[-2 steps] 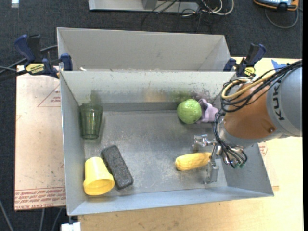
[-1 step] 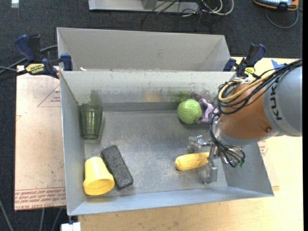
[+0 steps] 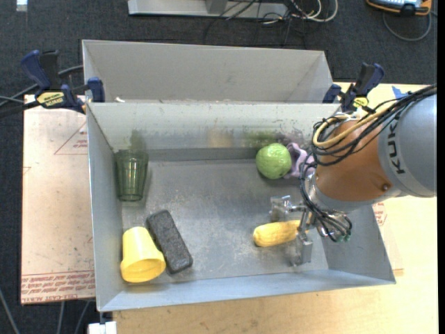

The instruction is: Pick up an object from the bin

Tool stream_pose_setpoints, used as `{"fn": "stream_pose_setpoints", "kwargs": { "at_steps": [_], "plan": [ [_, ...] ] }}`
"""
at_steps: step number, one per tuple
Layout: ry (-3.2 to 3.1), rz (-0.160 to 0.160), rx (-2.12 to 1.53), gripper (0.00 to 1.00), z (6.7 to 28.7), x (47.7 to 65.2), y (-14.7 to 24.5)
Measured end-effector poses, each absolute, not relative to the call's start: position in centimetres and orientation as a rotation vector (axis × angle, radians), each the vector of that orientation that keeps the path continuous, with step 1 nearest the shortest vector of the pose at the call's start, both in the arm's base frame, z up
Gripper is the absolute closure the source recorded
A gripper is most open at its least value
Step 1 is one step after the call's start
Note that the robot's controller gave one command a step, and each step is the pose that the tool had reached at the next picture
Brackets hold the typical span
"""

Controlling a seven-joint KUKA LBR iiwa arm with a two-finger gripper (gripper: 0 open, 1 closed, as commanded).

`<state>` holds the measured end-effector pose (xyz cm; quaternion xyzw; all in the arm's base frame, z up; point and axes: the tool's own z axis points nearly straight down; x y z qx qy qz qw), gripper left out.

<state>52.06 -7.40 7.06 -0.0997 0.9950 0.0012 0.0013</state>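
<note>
One yellow cob (image 3: 272,235) lies between the gripper's (image 3: 291,231) spread fingers (image 3: 302,250).
It rests front right on the bin (image 3: 208,207) floor, seemingly neither clamped nor lifted; closing and lifting are left to do.

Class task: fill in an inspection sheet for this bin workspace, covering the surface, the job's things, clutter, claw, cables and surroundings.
Surface: grey metal bin, floor scuffed.
Job's things: yellow corn-like piece, front right, at the claw.
Clutter: green ball by the back wall; green tumbler on its side, back left; yellow cup on its side beside a dark grey block, front left.
Claw: claw open, fingers either side of the yellow piece's right end.
Cables: yellow and black loops on the wrist.
Surroundings: dark carpet.
</note>
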Motion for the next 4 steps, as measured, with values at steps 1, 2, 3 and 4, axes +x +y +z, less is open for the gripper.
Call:
{"fn": "stream_pose_setpoints", "kwargs": {
  "at_steps": [1, 2, 3, 4],
  "plan": [
    [3.136, 0.005, -0.130, 0.00, 7.0, 50.9, -7.8],
    [3.138, 0.005, -0.016, 0.00, 7.0, 50.1, -7.0],
    [3.132, 0.007, 0.194, 0.00, 7.0, 50.3, -6.2],
    [3.132, 0.006, 0.170, 1.00, 7.0, 51.3, -4.8]
  ]
}}
